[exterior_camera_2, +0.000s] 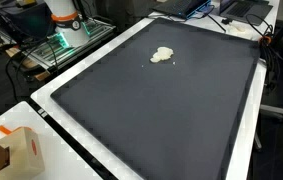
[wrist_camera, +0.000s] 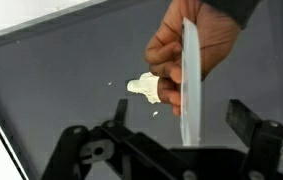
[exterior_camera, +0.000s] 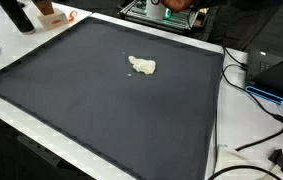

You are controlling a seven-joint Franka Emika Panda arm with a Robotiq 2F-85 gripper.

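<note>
In the wrist view my gripper (wrist_camera: 181, 112) is open, its two black fingers wide apart. A human hand (wrist_camera: 186, 45) holds a thin white plate-like object (wrist_camera: 189, 85) on edge between the fingers; neither finger touches it. A small cream lump (wrist_camera: 145, 88) lies on the black mat (wrist_camera: 61, 90) just behind the hand, with a few crumbs beside it. The lump also shows in both exterior views (exterior_camera: 142, 66) (exterior_camera_2: 162, 55), near the far middle of the mat (exterior_camera: 81, 100) (exterior_camera_2: 151, 110). The gripper does not show in either exterior view, but the hand shows at the top edge of the first.
The mat covers a white table (exterior_camera: 243, 130). The robot base (exterior_camera_2: 66, 20) stands at one edge. A cardboard box (exterior_camera_2: 21, 150) sits at a corner. Cables (exterior_camera: 261, 140) and a dark device (exterior_camera: 281, 75) lie beside the mat.
</note>
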